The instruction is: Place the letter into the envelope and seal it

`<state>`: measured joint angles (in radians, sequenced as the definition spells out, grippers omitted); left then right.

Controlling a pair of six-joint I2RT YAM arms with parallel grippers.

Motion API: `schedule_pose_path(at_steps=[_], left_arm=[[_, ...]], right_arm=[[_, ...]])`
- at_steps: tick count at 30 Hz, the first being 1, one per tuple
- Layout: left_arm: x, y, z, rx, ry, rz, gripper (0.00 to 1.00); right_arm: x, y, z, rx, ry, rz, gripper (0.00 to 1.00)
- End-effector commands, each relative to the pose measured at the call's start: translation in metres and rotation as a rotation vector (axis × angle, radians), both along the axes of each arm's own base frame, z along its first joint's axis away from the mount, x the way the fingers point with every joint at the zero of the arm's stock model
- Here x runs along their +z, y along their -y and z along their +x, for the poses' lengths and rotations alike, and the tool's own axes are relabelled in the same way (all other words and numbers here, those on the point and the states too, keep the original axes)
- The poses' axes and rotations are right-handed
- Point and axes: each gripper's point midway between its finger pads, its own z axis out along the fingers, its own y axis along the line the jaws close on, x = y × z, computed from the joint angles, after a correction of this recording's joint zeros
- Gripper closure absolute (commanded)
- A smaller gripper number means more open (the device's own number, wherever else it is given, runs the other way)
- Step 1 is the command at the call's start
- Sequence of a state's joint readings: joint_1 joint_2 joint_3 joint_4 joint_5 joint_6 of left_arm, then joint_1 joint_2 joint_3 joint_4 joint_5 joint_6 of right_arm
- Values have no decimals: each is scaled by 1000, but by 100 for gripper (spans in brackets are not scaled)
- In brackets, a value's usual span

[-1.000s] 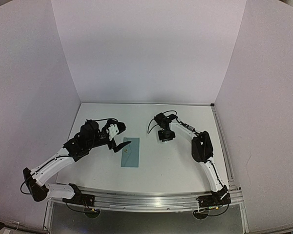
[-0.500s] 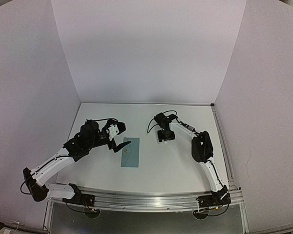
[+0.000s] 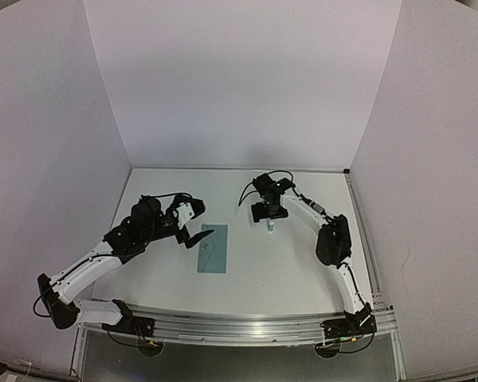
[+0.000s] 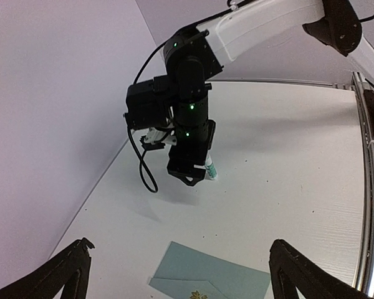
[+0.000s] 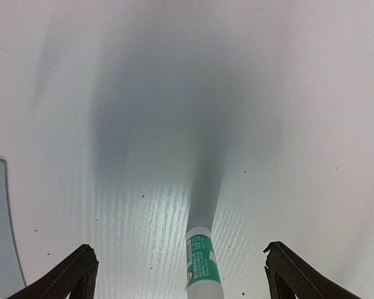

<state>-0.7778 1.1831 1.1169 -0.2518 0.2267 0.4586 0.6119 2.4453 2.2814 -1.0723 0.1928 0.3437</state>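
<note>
Arms, two: white links with black joints, bolted at the near edge of the tabletop point(image 3: 287, 267), a white surface with fine speckling.

Envelope point(image 3: 213, 251), one: teal paper, rectangular, lying flat on the tabletop left of centre. A small gold emblem point(image 4: 196, 294) is seen on its upper face.

Left pincer point(image 4: 181, 243), one: black, tapered fingers spread wide with nothing gripped. It is placed over the far left corner of the envelope. Contact with the paper cannot be told.

Right pincer point(image 5: 177, 248), one: black, fingers likewise spread wide and released, pointed down at the tabletop beyond and to the right of the envelope.

Tube point(image 5: 202, 261), one: slim, round, white with a green printed label. It is seen between the right fingers with clear gaps on both sides and is touched by neither.

Wall panels point(image 3: 239, 79), three: plain, matte, pale, enclosing the tabletop at left, far and right.
</note>
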Motion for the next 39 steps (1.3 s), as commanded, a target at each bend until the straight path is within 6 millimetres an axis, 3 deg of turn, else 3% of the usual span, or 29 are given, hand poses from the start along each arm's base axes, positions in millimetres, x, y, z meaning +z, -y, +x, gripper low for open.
schedule_pose_path(at_steps=[1, 5, 8, 12, 15, 18, 19, 23, 29, 33, 39], left_arm=[[8, -17, 21, 151, -35, -75, 0], [-7, -62, 62, 378, -166, -164, 0], [-21, -106, 88, 559, -244, -245, 0], [-55, -182, 111, 813, -377, -370, 0], [-84, -229, 109, 943, -404, -409, 0], [-117, -280, 100, 1109, -444, -453, 0], [-128, -289, 94, 1135, -461, -459, 0], [-154, -317, 75, 1215, -460, -455, 0], [-182, -340, 49, 1317, -485, -364, 0], [-187, -352, 44, 1368, -482, -413, 0], [-185, -350, 47, 1354, -501, -479, 0]], right_arm=[[122, -4, 16, 39, 237, 114, 8], [185, 38, 32, -47, 362, 176, 8], [204, 95, 43, -145, 426, 180, 8], [198, 176, 34, -273, 472, 248, 8], [187, 222, 5, -333, 529, 238, 8], [171, 254, -23, -366, 593, 245, 8], [157, 259, -36, -366, 598, 242, 8], [131, 265, -74, -322, 713, 249, 7], [106, 273, -114, -334, 842, 263, 3], [89, 273, -129, -331, 854, 280, 3], [89, 273, -134, -323, 877, 276, 2]])
